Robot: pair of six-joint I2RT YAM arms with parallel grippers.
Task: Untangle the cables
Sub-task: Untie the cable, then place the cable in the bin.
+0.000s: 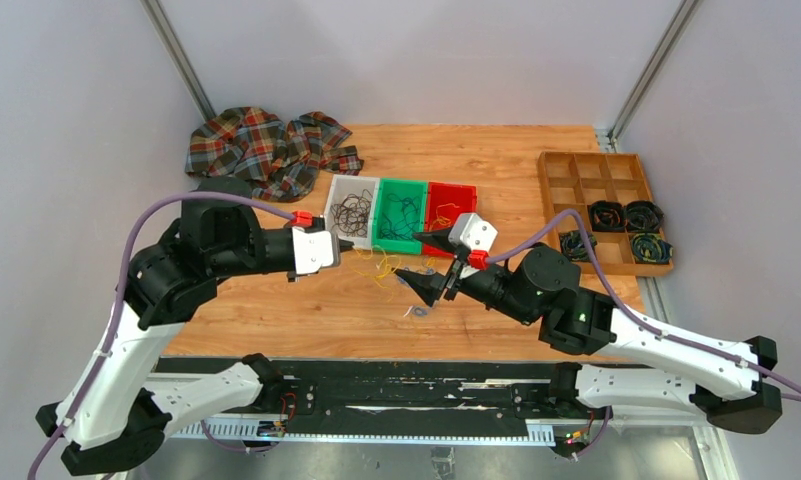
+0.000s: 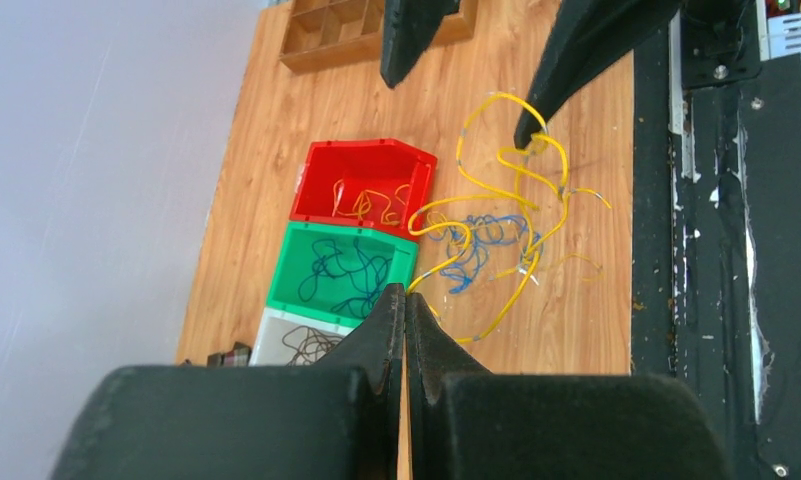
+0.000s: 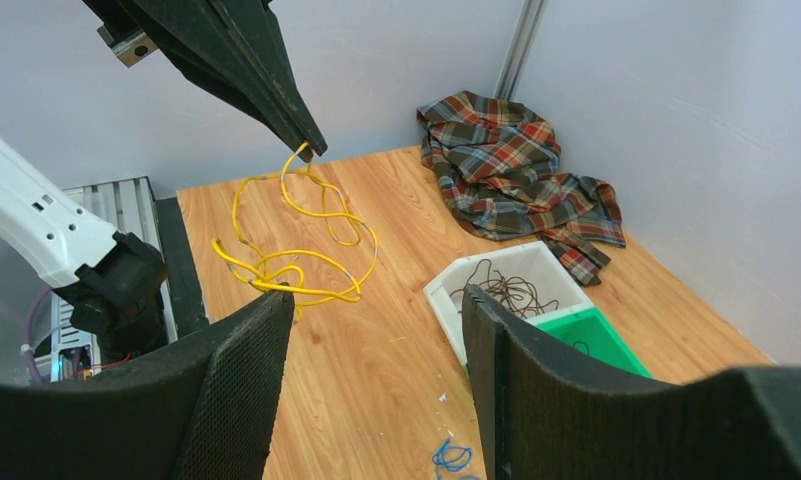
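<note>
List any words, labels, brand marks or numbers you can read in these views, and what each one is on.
None: no readable text in any view.
Red bin, green bin, white bin: no labels visible.
Wooden organiser, plaid cloth: unmarked.
Left arm, right arm: no legible brand or number.
Black base rail: white flecks, too small to tell whether marks or scuffs.
</note>
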